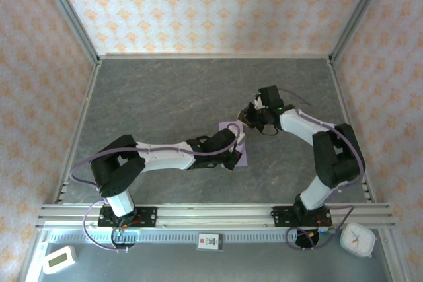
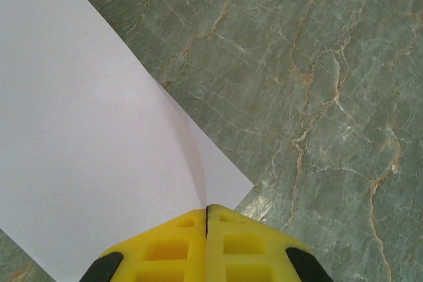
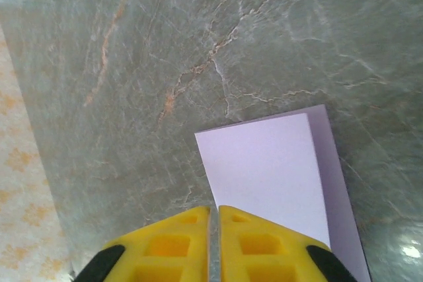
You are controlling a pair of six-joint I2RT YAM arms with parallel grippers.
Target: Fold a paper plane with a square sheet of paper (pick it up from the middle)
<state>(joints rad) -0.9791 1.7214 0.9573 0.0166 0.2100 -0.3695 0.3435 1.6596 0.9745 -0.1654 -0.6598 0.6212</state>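
The square sheet of paper (image 1: 240, 157) is lavender and lies mid-table, partly under both grippers. In the left wrist view the sheet (image 2: 86, 150) has a raised ridge running straight into the seam of my left gripper (image 2: 207, 208), whose yellow jaws are shut on it near a corner. From above, that left gripper (image 1: 236, 144) sits on the sheet. In the right wrist view the paper (image 3: 264, 163) shows two stacked layers, the lower one sticking out on the right. My right gripper (image 3: 213, 209) is shut at the paper's left edge; I cannot tell whether it pinches it. It sits at the sheet's far corner (image 1: 246, 120).
Grey marbled tabletop (image 1: 165, 97) surrounds the paper. Patterned walls with metal posts (image 1: 69, 14) close in the back and sides. An aluminium rail (image 1: 211, 212) carries the arm bases along the near edge. A white timer (image 1: 58, 259) and a small clock (image 1: 357, 240) lie in front of it.
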